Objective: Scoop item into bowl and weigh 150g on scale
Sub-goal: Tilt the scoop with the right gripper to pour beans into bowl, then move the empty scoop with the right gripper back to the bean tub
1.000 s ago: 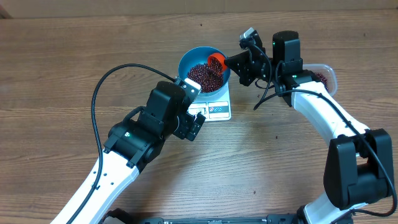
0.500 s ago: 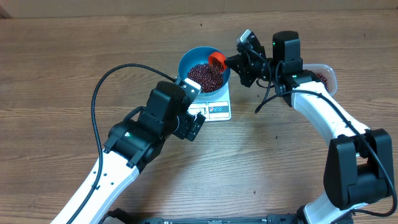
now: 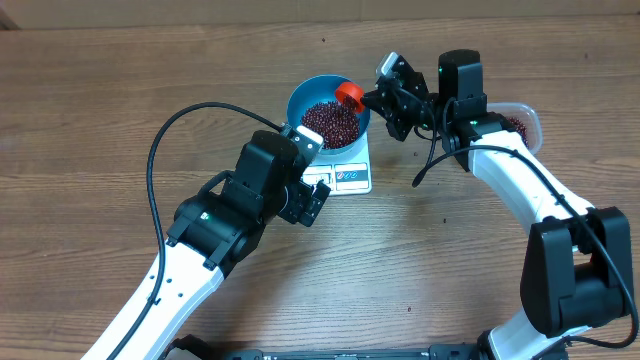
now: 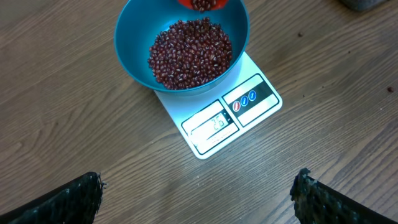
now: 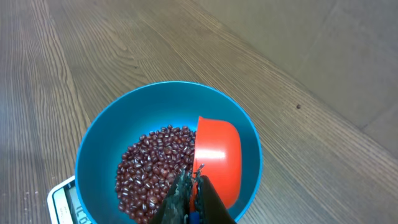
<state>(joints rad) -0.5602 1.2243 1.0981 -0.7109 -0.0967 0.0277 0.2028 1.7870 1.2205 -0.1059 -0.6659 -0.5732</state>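
While short of the scale (image 3: 348,176), left hand (image 4: 199,199) apart; right hand (image 5: 189,199) clamped on scoop (image 5: 217,158) over bowl (image 5: 155,106) rim.

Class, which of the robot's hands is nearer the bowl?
Right. The right hand, shut on a scoop, holds it over the bowl's rim. The left hand hangs open at the scale's display end, off the bowl.
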